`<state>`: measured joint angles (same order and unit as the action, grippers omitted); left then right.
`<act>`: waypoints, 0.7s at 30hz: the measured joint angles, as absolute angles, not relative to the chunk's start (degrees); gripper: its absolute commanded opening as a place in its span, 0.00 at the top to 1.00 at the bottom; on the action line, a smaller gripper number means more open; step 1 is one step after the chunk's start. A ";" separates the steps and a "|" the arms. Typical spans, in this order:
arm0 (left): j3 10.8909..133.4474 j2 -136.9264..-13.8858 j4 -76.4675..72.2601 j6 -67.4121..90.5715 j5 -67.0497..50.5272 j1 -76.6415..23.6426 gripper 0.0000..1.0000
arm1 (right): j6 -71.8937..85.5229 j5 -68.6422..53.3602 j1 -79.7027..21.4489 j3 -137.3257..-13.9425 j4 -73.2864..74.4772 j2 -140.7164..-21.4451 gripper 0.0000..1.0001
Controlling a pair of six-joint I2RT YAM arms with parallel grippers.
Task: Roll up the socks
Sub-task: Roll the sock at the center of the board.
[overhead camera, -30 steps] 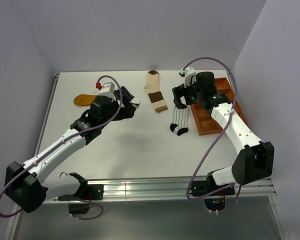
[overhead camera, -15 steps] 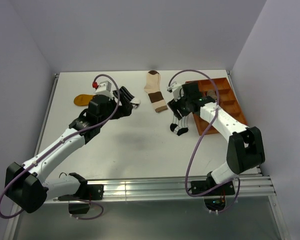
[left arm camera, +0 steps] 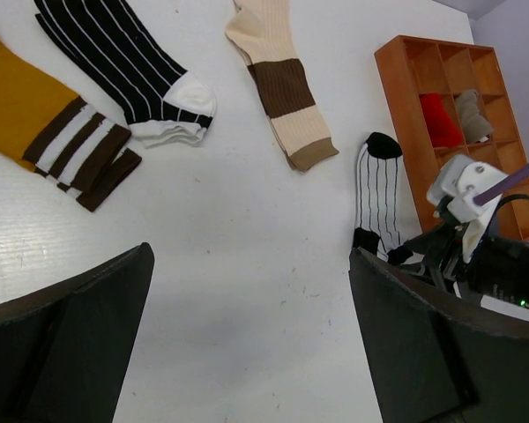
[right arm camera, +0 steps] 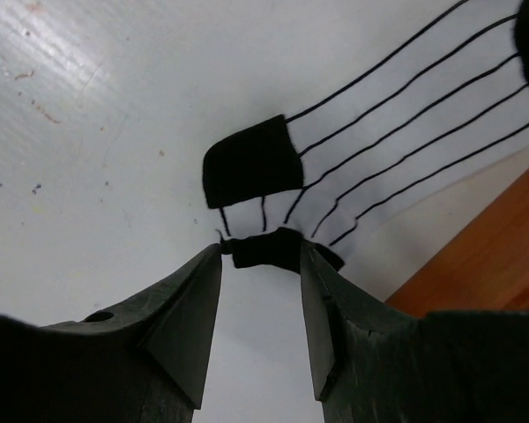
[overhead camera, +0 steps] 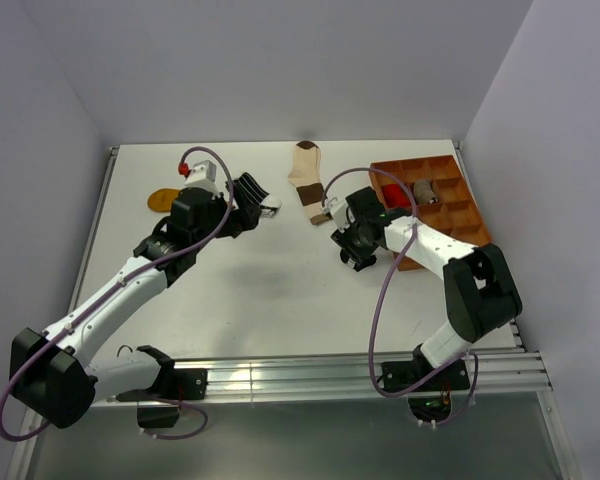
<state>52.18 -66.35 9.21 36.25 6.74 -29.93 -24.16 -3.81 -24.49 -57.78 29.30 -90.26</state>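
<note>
White striped sock (left arm camera: pixel 376 189) lies flat on the table (left arm camera: pixel 238 211), just beside the long edge of the orange tray (left arm camera: pixel 404 115). Its long axis runs parallel to that edge. One black-capped end points away from the right gripper (right arm camera: pixel 260 248). The other black end lies just beyond that gripper's fingertips, which do not yet pinch the fabric.

Right wrist view: a black patch shows just beyond the fingertips, and the far end of the sock is cut off by the frame. Top view: the right arm hides nearly all of this sock.

Left gripper (left arm camera: pixel 251 256) hangs above bare table, jaws spread wide, holding nothing.

Black sock (left arm camera: pixel 115 57), mustard sock (left arm camera: pixel 31 119) and cream sock (left arm camera: pixel 278 79) lie flat and unrolled farther back. The first two run off the picture's edge.
</note>
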 measured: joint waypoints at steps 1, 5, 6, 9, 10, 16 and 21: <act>52.18 -66.35 9.21 36.25 6.68 -29.91 0.00 | -24.16 -3.84 -24.82 -57.28 29.41 -90.26 0.52; 52.18 -66.37 9.21 36.25 6.26 -29.89 0.01 | -24.16 -3.84 -26.06 -55.81 29.78 -90.26 0.52; 52.18 -66.37 9.19 36.25 6.20 -29.85 0.01 | -24.16 -3.84 -26.20 -55.75 29.85 -90.26 0.52; 52.18 -66.43 9.17 36.25 5.89 -29.80 0.00 | -24.18 -3.84 -26.50 -55.72 29.74 -90.26 0.52; 52.18 -66.50 9.06 36.25 5.85 -29.80 0.00 | -24.21 -3.84 -26.50 -55.72 29.74 -90.28 0.52; 52.18 -67.07 8.75 36.23 5.85 -29.80 0.01 | -24.71 -3.42 -26.50 -55.72 29.63 -91.46 0.52; 52.10 -67.44 8.58 36.23 5.85 -29.80 0.01 | -25.36 -2.96 -26.50 -55.70 29.67 -93.54 0.52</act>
<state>52.10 -67.44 8.58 36.23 5.85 -29.80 -25.36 -2.96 -26.50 -55.70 29.67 -93.54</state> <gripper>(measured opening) 0.994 0.481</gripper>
